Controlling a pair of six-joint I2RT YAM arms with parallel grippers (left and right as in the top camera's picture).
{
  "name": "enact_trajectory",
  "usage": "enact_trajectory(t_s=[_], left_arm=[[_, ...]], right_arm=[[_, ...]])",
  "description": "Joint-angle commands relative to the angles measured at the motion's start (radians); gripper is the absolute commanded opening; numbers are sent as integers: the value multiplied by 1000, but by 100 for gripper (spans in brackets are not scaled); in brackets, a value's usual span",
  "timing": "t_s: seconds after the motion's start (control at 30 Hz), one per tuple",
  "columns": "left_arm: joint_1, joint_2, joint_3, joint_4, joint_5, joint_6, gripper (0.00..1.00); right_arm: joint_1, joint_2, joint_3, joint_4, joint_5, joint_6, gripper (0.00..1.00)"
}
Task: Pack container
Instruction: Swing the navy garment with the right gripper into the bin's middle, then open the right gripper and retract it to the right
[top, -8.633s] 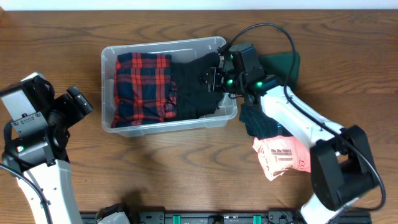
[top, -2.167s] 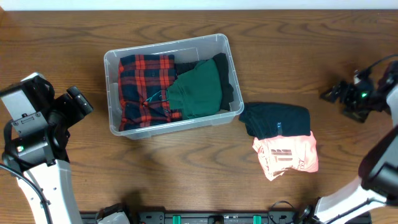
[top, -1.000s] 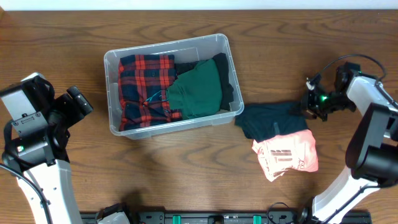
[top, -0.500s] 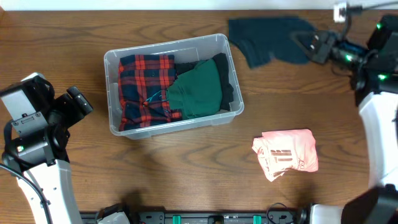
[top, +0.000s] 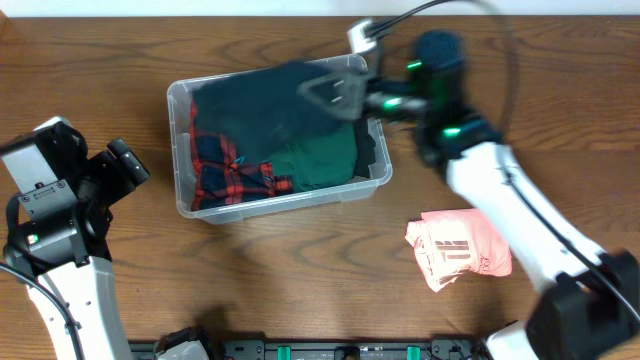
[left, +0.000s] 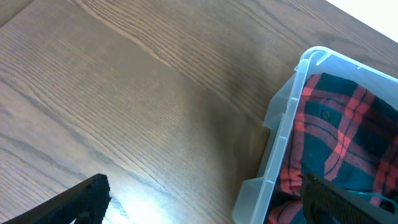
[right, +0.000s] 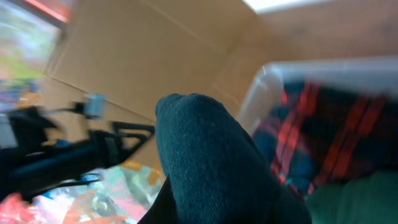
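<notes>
Right tool (top: 338, 92) has swung in from the far right and is now over the container (top: 178, 190), pinching the dark teal garment (top: 250, 100), which drapes over the plaid shirt (top: 225, 175). Container sits left of centre on the worktop (top: 300, 280); release looks next, pink garment (top: 460, 250) still unpacked. Left tool (left: 205, 186) spread, idle

No legible text or labels anywhere.

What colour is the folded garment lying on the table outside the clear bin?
Salmon-pink folded garment; overhead view shows it best.
</notes>
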Motion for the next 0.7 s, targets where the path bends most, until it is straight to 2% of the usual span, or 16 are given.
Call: enact_trajectory(t_s=[0.0, 0.13, 0.3, 0.4, 0.53, 0.67], left_arm=[[6, 0, 14, -3, -16, -2, 98], [6, 0, 14, -3, -16, -2, 98], [6, 0, 14, -3, -16, -2, 98], [6, -1, 14, -3, -16, -2, 98], [6, -1, 14, -3, -16, -2, 98], [6, -1, 14, -3, -16, -2, 98]], right_arm=[[63, 105, 2, -1, 115, 37, 1], [106, 238, 2, -21, 125, 27, 1], [104, 323, 2, -171, 244, -71, 1], [90, 309, 2, -258, 341, -174, 15], [59, 214, 2, -293, 316, -294, 41], [19, 37, 2, -337, 251, -401, 59]])
